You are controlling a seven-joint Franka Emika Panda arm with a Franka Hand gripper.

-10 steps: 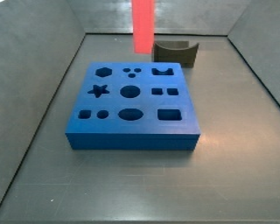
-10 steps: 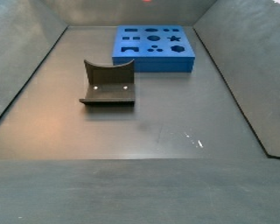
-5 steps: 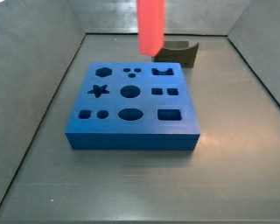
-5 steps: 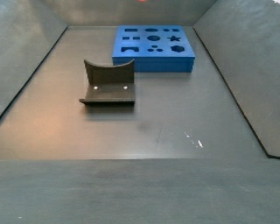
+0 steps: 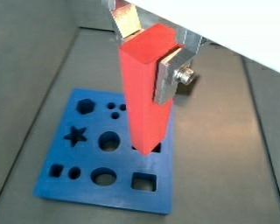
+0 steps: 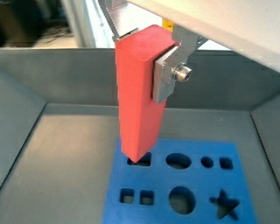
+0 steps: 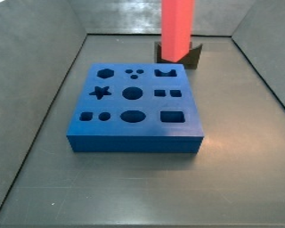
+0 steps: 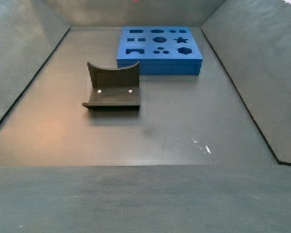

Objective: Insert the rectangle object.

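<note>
Above the blue block (image 5: 108,157), the end effector (image 5: 152,74) hangs with its silver fingers (image 5: 170,77) clamped on the bar (image 5: 146,92), gripping it near its upper end. In both wrist views the bar (image 6: 140,96) hangs upright, its lower end over the block's (image 6: 184,184) face; whether it touches the block or sits over a particular hole cannot be told. One finger plate (image 6: 166,74) with a round screw head shows against the bar's side, and the other finger is mostly hidden behind the bar.

In a side view the bar (image 7: 177,27) shows as a red-orange column running off the upper edge, in front of the dark olive piece (image 7: 184,54) that stands on the worktop (image 7: 133,191) just behind the block (image 7: 136,102). The end effector itself is out of that view.

The block's top carries cut-outs: a hexagon, a star, circles, squares, an oval and a rectangle (image 7: 173,116).

Another side view shows the olive piece (image 8: 113,87) with its curved notch, near the block (image 8: 160,49) but apart from it, on the grey worktop (image 8: 148,136).
</note>
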